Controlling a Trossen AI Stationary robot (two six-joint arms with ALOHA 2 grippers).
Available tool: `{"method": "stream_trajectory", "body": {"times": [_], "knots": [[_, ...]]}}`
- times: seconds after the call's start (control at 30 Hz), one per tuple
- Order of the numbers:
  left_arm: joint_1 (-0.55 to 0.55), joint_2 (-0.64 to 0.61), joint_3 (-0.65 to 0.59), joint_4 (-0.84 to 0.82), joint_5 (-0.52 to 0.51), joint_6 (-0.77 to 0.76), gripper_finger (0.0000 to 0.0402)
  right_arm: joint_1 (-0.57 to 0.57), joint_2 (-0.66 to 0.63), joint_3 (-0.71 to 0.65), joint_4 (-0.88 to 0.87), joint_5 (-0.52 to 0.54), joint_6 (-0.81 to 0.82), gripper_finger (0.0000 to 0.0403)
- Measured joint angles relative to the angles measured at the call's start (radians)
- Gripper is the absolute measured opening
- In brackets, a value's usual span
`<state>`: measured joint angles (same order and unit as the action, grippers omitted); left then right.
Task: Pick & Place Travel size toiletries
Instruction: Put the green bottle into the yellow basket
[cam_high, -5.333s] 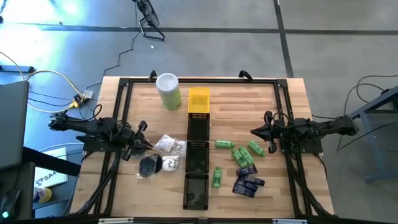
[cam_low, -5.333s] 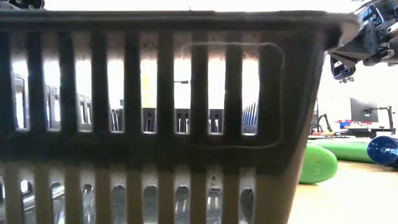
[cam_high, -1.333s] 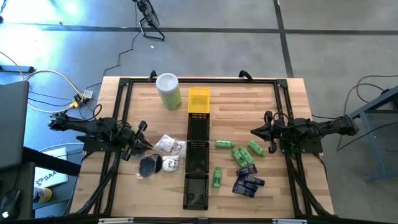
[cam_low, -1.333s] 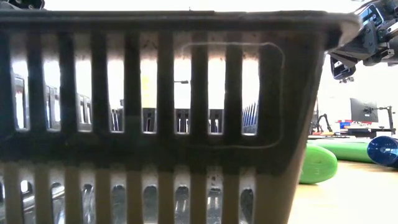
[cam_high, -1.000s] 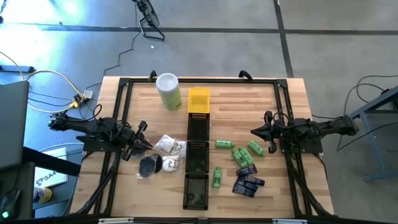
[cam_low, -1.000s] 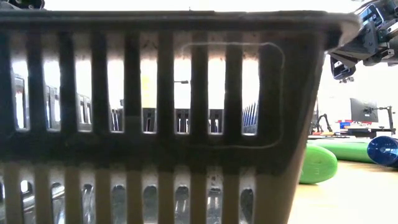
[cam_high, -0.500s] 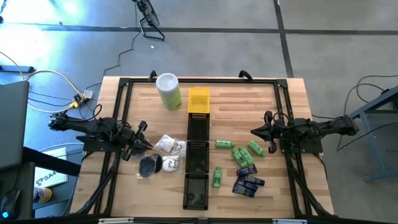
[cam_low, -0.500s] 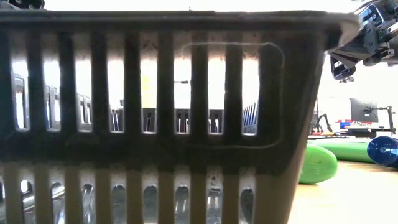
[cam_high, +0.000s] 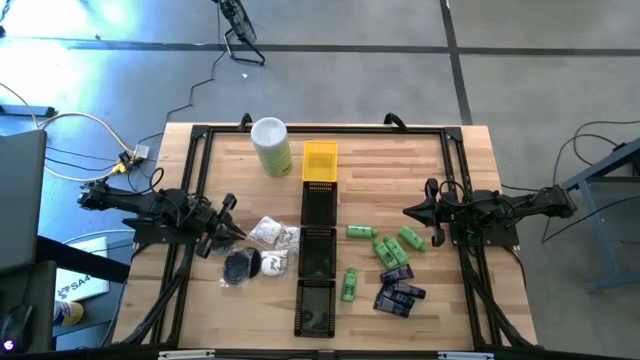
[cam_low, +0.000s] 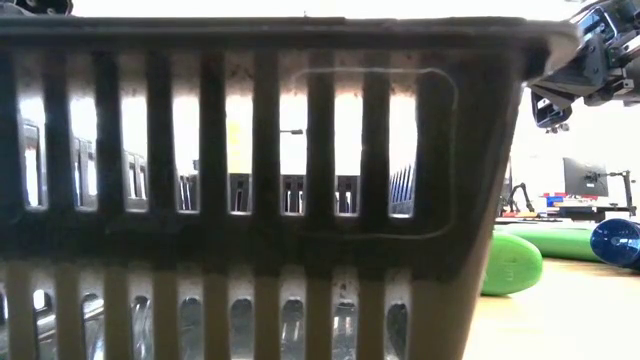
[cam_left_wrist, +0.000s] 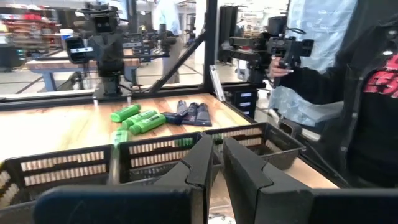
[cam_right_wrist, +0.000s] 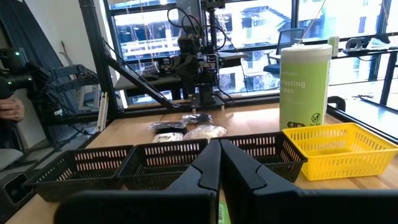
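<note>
The travel size toiletries lie loose on the wooden table. Green bottles (cam_high: 385, 245) and dark blue packets (cam_high: 398, 293) lie right of the trays, with one more green bottle (cam_high: 349, 284) beside them. White wrapped pieces (cam_high: 272, 235) and a black puck (cam_high: 240, 265) lie left of the trays. My left gripper (cam_high: 234, 233) hovers shut at the left, just beside the white pieces, touching nothing; its fingertips (cam_left_wrist: 217, 152) point level toward the trays. My right gripper (cam_high: 408, 212) hovers shut at the right, above the green bottles, also level (cam_right_wrist: 220, 158).
A row of trays runs down the table's middle: one yellow (cam_high: 320, 162), then three black (cam_high: 317, 252). A pale-green canister with a white lid (cam_high: 271, 147) stands at the far left. The nearest black tray's wall (cam_low: 250, 200) fills the low view. A person (cam_left_wrist: 348, 93) stands beyond the table.
</note>
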<state>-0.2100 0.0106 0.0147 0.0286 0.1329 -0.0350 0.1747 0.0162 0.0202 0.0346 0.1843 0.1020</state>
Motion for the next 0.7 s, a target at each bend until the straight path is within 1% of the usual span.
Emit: {"method": "stream_trajectory", "body": {"times": [0.17,0.27,0.5,0.6,0.7], "knots": [[0.0,0.0,0.0,-0.014,-0.175,0.004,0.0033,0.0,0.0,0.0,0.0,0.008,-0.001,0.0002],[0.0,0.001,0.0,-0.008,-0.243,0.004,0.0033,0.0,0.0,0.0,0.0,0.009,-0.001,0.0003],[0.0,0.0,0.0,-0.002,-0.281,0.003,0.0033,0.0,0.0,0.0,0.003,0.015,0.007,0.0003],[0.0,0.0,0.0,-0.002,-0.282,0.004,0.0033,0.0,0.0,0.0,0.015,0.041,0.054,0.0003],[0.0,0.0,0.0,-0.002,-0.281,0.014,0.0033,0.0,0.006,-0.001,0.024,0.081,0.06,0.0003]]}}
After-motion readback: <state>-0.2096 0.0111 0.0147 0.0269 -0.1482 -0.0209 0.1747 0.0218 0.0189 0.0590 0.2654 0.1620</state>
